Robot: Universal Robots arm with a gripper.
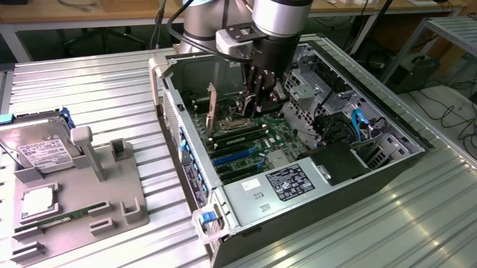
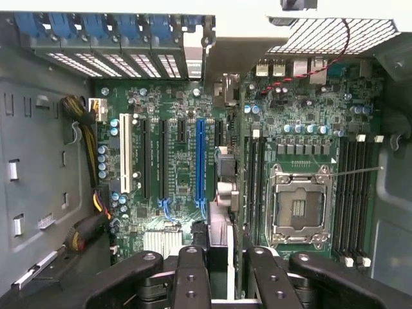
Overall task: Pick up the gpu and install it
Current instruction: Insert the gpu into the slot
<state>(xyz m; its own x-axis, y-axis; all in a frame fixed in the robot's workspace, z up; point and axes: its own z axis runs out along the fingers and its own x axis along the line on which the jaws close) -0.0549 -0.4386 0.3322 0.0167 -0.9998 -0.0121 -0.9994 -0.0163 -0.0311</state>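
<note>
Install step, pickup done: gripper (image 2: pixel 224 257) clamped on the gpu (image 2: pixel 220 222) (edge-on between the fingers), hanging above motherboard (image 2: pixel 180 109) just beside blue slot (image 2: pixel 200 161); calls for squaring card edge to slot.

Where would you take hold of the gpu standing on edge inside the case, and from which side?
Probably its free top edge, from straight above: the gpu stands upright and thin, lower edge above the motherboard, case wall close beside.
</note>
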